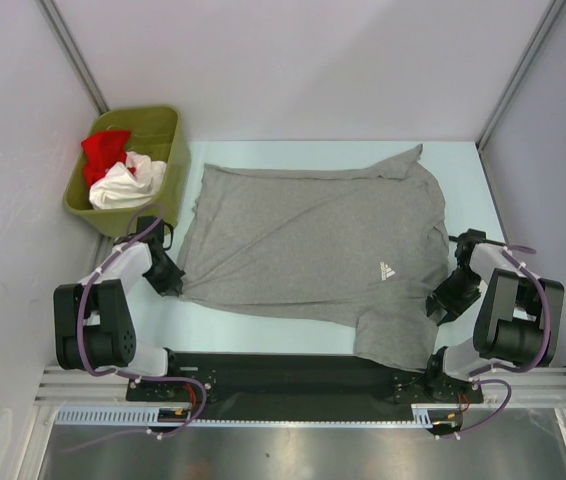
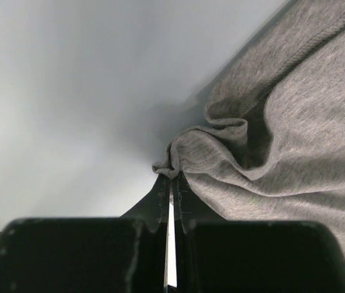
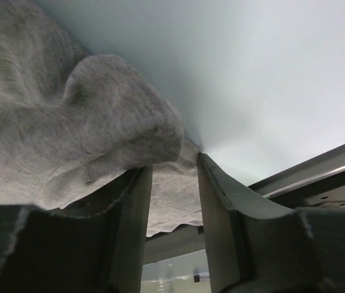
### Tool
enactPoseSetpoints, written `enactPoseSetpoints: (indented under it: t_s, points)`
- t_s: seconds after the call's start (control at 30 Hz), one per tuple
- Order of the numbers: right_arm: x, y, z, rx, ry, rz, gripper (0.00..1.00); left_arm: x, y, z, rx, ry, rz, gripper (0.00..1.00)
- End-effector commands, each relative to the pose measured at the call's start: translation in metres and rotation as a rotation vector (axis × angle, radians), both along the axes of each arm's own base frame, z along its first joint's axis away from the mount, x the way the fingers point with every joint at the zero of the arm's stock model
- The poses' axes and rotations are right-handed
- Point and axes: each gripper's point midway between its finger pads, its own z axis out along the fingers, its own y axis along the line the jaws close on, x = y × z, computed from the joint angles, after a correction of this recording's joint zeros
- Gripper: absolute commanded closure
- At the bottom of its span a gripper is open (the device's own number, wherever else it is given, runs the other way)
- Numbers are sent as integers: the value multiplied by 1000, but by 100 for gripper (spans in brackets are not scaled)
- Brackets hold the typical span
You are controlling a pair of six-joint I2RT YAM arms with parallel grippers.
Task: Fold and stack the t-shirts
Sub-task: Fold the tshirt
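Observation:
A large heather-grey t-shirt (image 1: 303, 240) lies spread on the pale table, its white triangular logo (image 1: 387, 270) near the right side. My left gripper (image 1: 168, 275) is at the shirt's near left corner. In the left wrist view it (image 2: 172, 174) is shut on a bunched edge of the grey cloth (image 2: 294, 122). My right gripper (image 1: 441, 303) is at the shirt's right edge. Its jaws (image 3: 175, 162) stand apart, with grey cloth (image 3: 69, 122) heaped over the left finger and a thin layer spanning the gap. A red t-shirt (image 1: 103, 150) and a white t-shirt (image 1: 123, 185) lie crumpled in the bin.
The olive-green bin (image 1: 168, 125) stands at the back left corner, just beyond the left arm. Grey walls close in the table on both sides and at the back. A black rail (image 1: 283, 370) runs along the near edge, under the shirt's lower hem.

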Motion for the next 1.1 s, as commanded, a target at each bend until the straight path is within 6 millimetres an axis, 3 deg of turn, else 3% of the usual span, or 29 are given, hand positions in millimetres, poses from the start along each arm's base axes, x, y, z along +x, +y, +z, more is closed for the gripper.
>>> enactPoseSetpoints:
  t_s: [0.0,0.27,0.4,0.53,0.77,0.97,1.07]
  points:
    - [0,-8,-10,-57,14,-30,60,13,11,12,46,-46,-10,100]
    - [4,-19,-8,-115,-11,-48,76,13,11,13,48,-49,-8,100]
    - [6,-21,-2,-117,-38,-55,99,13,11,14,48,-54,-3,100]
    - [2,-22,11,-111,-37,-71,100,13,12,15,53,-54,-2,100]
    - [-4,-44,67,-241,-71,-71,100,13,13,21,61,-68,11,100]
    - [26,-53,113,-294,-200,-39,100,15,14,36,71,-106,-7,100]
    - [34,-44,119,-251,-250,-25,100,21,15,51,74,-163,-6,100]
